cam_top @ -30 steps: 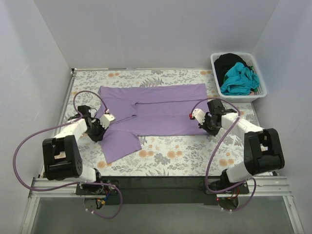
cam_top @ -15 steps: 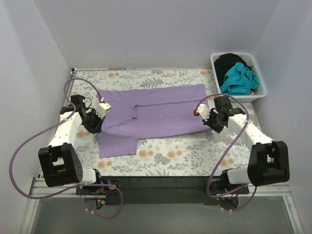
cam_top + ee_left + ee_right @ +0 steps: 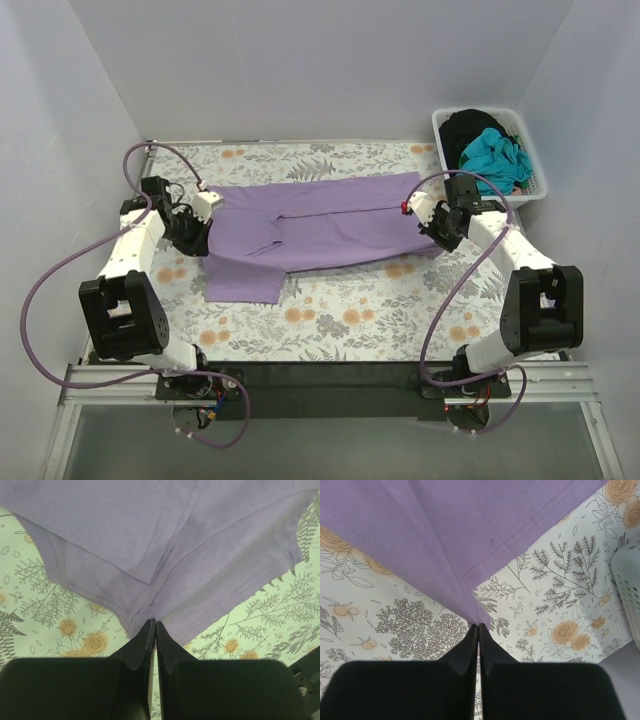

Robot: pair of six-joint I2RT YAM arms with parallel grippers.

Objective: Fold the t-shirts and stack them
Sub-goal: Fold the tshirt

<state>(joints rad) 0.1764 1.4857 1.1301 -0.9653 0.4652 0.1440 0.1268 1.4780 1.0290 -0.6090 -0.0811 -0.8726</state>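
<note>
The lavender-purple t-shirt lies across the floral table, folded lengthwise, with a sleeve part hanging toward the near left. My left gripper is shut on its left edge; in the left wrist view the cloth is pinched at the fingertips. My right gripper is shut on the shirt's right corner; in the right wrist view the cloth runs into the closed tips. A teal shirt and a black shirt lie in the basket.
A white plastic basket stands at the back right, its wall showing in the right wrist view. The floral table covering spreads under everything. White walls enclose the left, back and right.
Both grippers have moved toward the back of the table, dragging the near edge of the purple shirt with them. The shirt's near edge is now farther back and its hanging sleeve part looks smaller.
</note>
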